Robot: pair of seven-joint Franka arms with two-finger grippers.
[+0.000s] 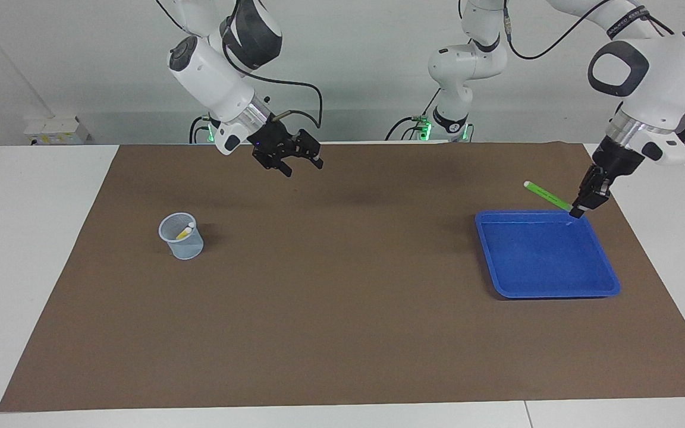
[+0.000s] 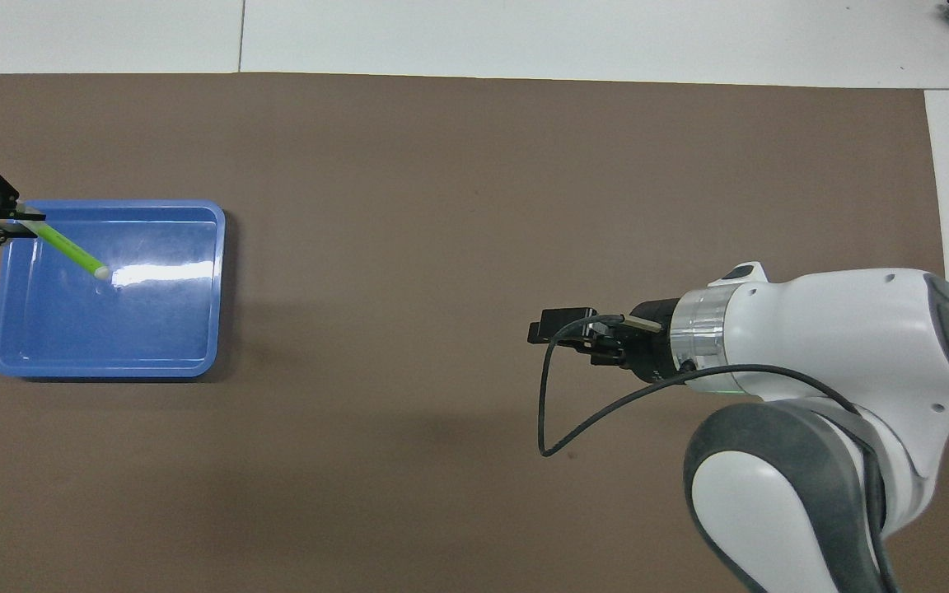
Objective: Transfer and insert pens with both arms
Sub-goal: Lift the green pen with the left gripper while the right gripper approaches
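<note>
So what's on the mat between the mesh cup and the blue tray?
Nothing: the brown mat is bare between the mesh cup and the blue tray, as the facing view shows.

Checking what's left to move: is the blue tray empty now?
Empty. The blue tray shows only bare floor in both views; the green pen is clamped in the left claw, raised over the tray's edge.

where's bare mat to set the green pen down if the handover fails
Widest bare patch: mat between cup and tray. The tray floor is bare too, under the left gripper holding the green pen. Tighter under the open right gripper.
</note>
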